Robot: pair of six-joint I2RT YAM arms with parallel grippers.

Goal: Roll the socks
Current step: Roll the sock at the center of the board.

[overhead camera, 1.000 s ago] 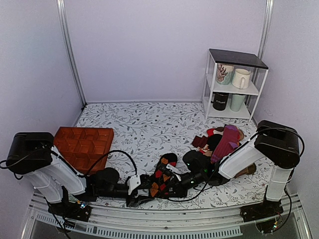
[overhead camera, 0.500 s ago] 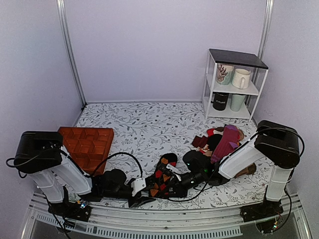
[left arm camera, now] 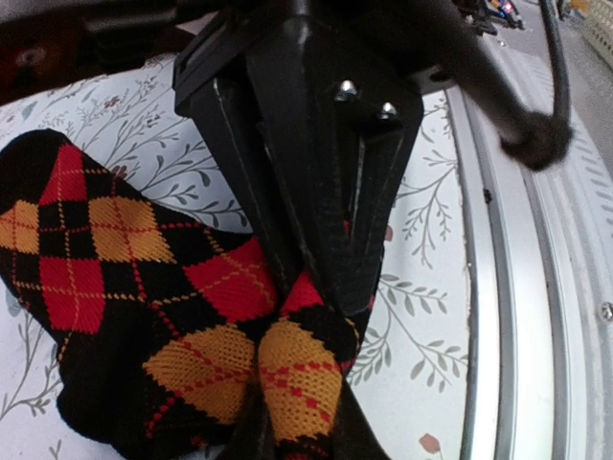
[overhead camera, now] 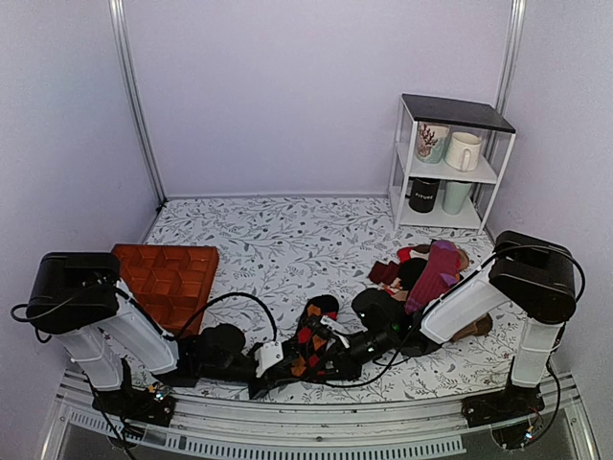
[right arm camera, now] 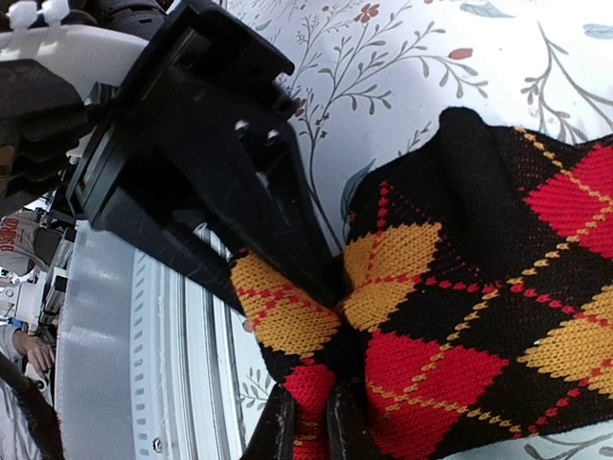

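- The left fingers (right arm camera: 259, 211) are seen closed on a bunched fold of the socks (overhead camera: 312, 335), at the end nearest the rail (overhead camera: 316, 422).
- The right fingers (left arm camera: 306, 172) are closed on the same fold from the opposite side. The two sets of tips are brought almost nose to nose, with only pinched knit between them.
- The socks, black with red and orange diamonds, are laid on the surface (overhead camera: 287, 240) at its near edge, between the two arms. Their free end is stretched away from the rail toward the middle of the surface.
- The black wrist of the right arm is found just right of the socks.
- A heap of other socks (overhead camera: 431, 273), topped by a purple one, is piled behind the right arm, near but apart from the gripped pair.
- An orange divided tray (overhead camera: 163, 283) is set at the left, behind the left arm and well apart from the socks.
- A white shelf (overhead camera: 450, 163) is placed in the far right corner, with mugs (overhead camera: 464, 150) kept on two levels.
- The left arm's cable (overhead camera: 230, 299) is arched over the surface between the tray and the socks.
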